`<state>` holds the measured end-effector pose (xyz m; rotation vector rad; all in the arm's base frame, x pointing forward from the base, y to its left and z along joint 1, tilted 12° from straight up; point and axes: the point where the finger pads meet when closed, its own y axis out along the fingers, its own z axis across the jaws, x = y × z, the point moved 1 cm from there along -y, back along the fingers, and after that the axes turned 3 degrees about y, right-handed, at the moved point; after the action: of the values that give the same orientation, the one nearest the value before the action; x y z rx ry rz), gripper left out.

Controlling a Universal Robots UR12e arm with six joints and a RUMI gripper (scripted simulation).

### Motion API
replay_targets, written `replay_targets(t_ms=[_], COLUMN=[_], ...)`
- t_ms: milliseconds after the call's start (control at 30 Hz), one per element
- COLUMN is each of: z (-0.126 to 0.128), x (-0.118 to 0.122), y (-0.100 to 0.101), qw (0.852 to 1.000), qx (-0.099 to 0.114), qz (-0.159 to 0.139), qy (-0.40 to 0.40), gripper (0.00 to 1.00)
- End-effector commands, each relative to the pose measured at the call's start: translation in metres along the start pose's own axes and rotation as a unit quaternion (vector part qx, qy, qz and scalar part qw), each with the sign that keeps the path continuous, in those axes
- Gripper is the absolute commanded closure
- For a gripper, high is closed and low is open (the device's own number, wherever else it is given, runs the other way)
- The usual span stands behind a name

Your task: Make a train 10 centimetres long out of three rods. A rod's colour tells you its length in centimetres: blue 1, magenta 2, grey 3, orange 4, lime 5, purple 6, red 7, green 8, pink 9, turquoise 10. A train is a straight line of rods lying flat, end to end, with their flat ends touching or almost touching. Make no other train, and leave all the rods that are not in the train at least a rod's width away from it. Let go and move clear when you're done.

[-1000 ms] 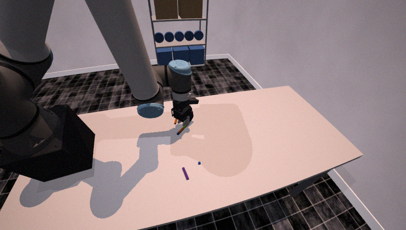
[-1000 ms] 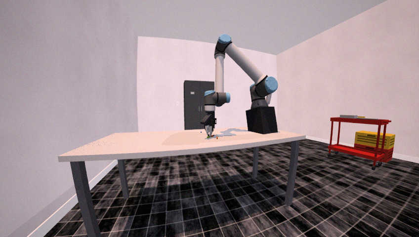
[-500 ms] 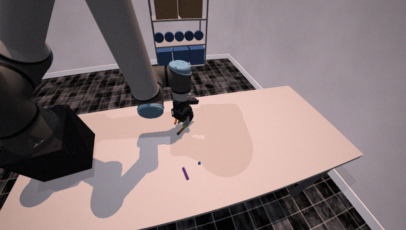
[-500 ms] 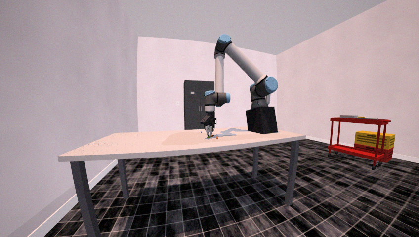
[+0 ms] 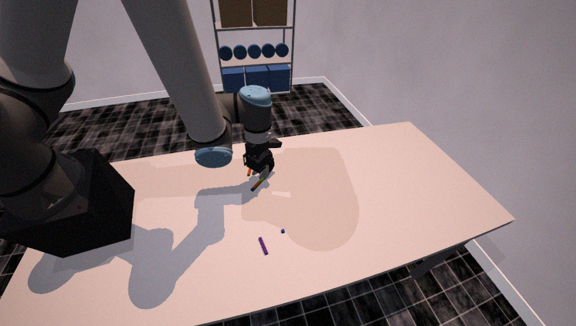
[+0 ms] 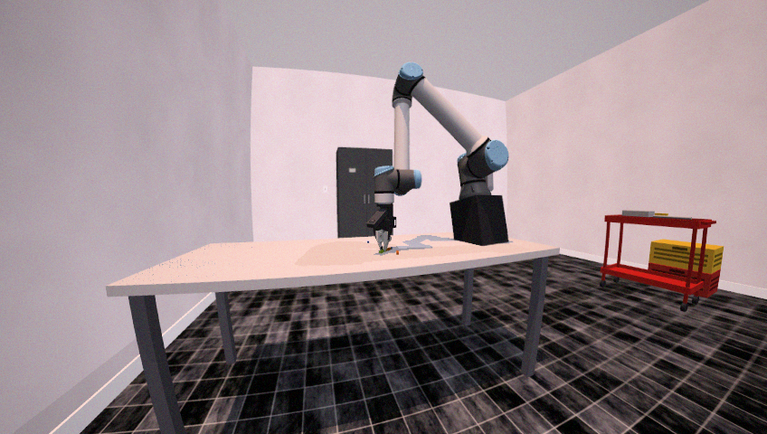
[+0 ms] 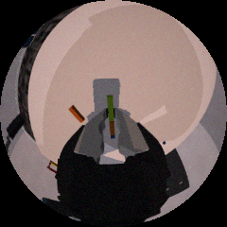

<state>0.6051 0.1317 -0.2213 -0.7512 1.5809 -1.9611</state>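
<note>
The gripper (image 5: 261, 172) is clamped on the lime rod (image 7: 110, 108), low over the bench (image 5: 404, 193). In line with it, an orange rod (image 7: 112, 128) and a blue rod (image 7: 113, 137) lie between the jaws. A second orange rod (image 7: 76, 113) lies near the gripper's left; the purple rod (image 5: 263, 245) lies well apart.
</note>
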Motion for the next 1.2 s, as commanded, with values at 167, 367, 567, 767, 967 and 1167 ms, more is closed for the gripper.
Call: replay_targets(t_ms=[167,367,567,767,967,1167], z=[0.0003,0.0003,0.0003,0.0003,0.0003,0.0003], x=[-0.0004,-0.0004,-0.0004,-0.0004,-0.0004,-0.0004], y=[-0.0005,-0.0005,-0.0005,-0.0005,-0.0005,-0.0057], qw=[1.000,1.000,1.000,1.000,1.000,1.000], qx=[0.000,0.000,0.000,0.000,0.000,0.000], qz=[0.000,0.000,0.000,0.000,0.000,0.000], qy=[0.000,0.000,0.000,0.000,0.000,0.000], gripper=[0.97,0.94,0.89,0.86,0.86,0.86])
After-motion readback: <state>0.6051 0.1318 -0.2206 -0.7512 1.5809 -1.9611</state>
